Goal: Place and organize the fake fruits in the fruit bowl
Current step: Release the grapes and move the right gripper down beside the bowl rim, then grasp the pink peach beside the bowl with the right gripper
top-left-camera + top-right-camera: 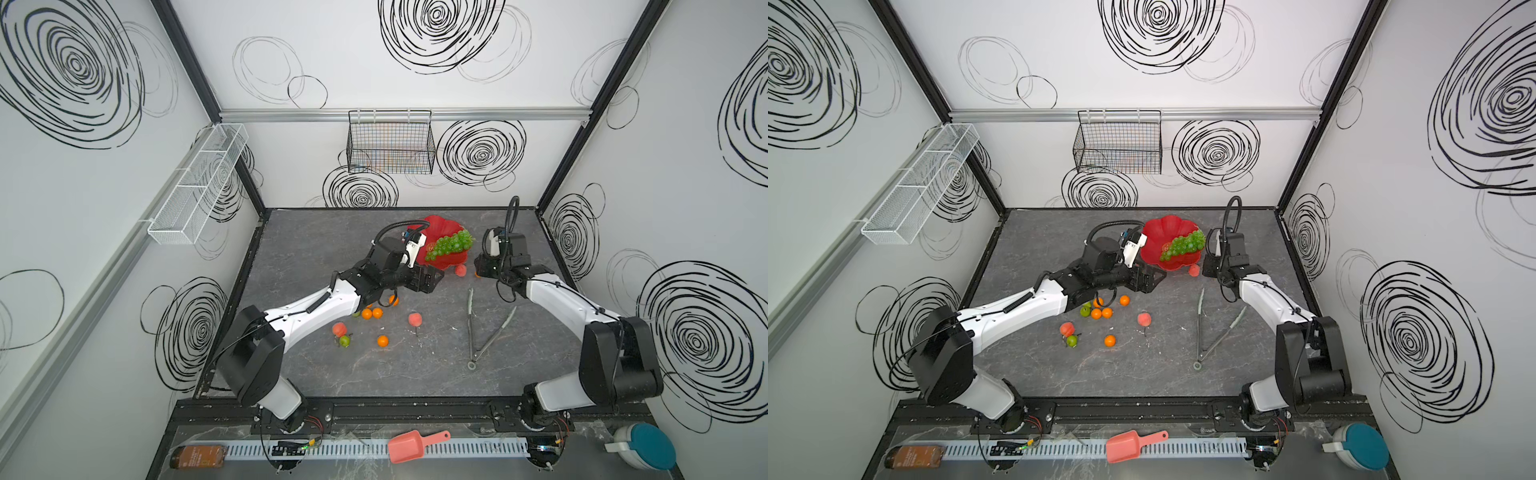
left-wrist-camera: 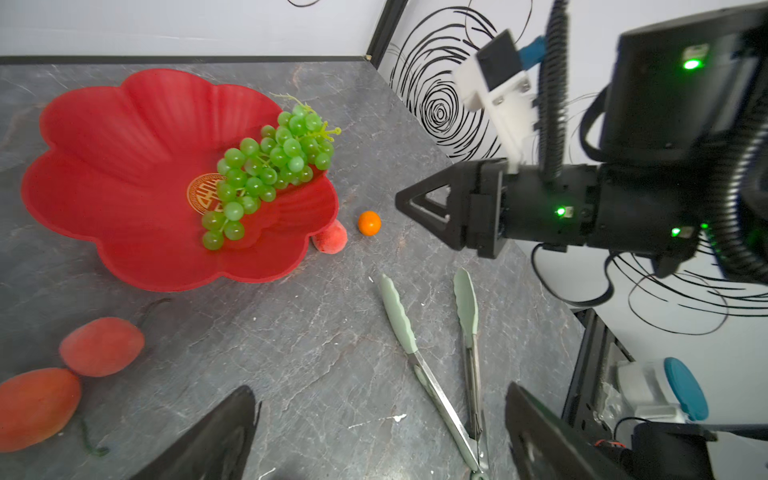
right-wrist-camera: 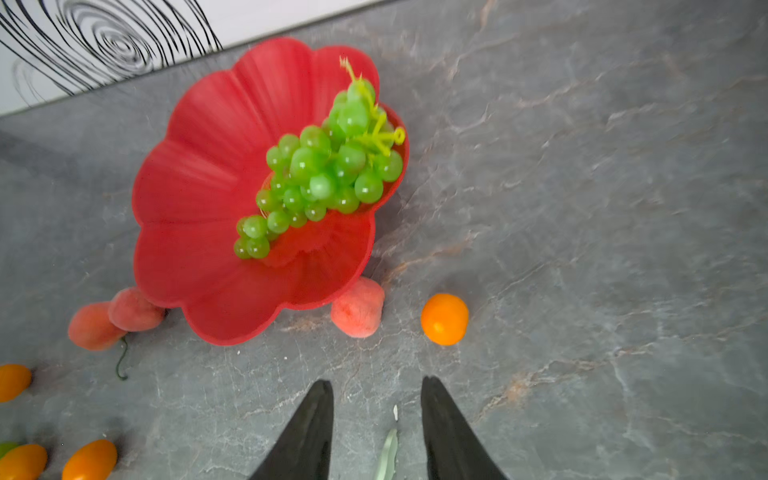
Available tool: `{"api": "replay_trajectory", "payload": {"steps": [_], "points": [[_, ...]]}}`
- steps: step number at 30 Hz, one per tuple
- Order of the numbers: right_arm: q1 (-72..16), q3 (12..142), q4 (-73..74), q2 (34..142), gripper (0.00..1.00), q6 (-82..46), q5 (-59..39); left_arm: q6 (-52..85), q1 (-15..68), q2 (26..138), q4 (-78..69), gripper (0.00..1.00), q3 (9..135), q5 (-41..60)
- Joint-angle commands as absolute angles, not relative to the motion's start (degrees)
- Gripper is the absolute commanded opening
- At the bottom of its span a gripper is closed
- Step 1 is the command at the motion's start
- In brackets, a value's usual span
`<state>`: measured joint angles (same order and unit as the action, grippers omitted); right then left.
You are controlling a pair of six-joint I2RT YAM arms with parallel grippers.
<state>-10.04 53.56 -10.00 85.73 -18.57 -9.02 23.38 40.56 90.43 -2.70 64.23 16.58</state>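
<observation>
— Right gripper (image 3: 376,384)?
— Jaws partly apart, empty, over the tabletop (image 3: 582,208). Left gripper (image 2: 378,392) wide, empty.
— Fruit bowl (image 3: 195,199)?
— Far on the tabletop, grapes (image 3: 324,174) inside; peach (image 3: 357,309) against its rim, orange (image 3: 444,319) just beside.

Green grapes (image 2: 266,174) in red bowl (image 2: 124,145)

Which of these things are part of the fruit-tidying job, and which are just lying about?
Job: fruit bowl, grapes, peaches, oranges, pears.
Just lying about: tongs, pink scoop, brown bottle, teal-lidded tub, black wire basket, white mesh basket.
</observation>
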Motion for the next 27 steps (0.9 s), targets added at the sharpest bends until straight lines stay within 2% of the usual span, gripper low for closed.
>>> {"api": "replay_trajectory", "payload": {"steps": [1,6,13,19,27], "points": [[-11.2,56.1,-14.9,89.3,0.38,-20.7,-6.5,27.6,40.5,92.2,-7.9,0.96,63.4,20.9],[-11.3,56.5,-13.1,93.0,0.38,-21.9,-8.2,31.4,38.2,94.3,-10.6,0.96,63.6,24.8],[-11.4,59.6,-12.6,98.3,0.43,-21.5,-11.5,31.8,36.0,94.8,-9.9,0.96,64.2,23.2],[-11.6,61.4,-12.3,100.8,0.56,-21.8,-13.3,31.7,35.6,94.8,-9.6,0.96,64.6,22.9],[-11.9,64.0,-12.4,103.7,0.61,-22.0,-13.8,31.5,35.3,94.6,-9.3,0.96,64.8,22.8]]}}
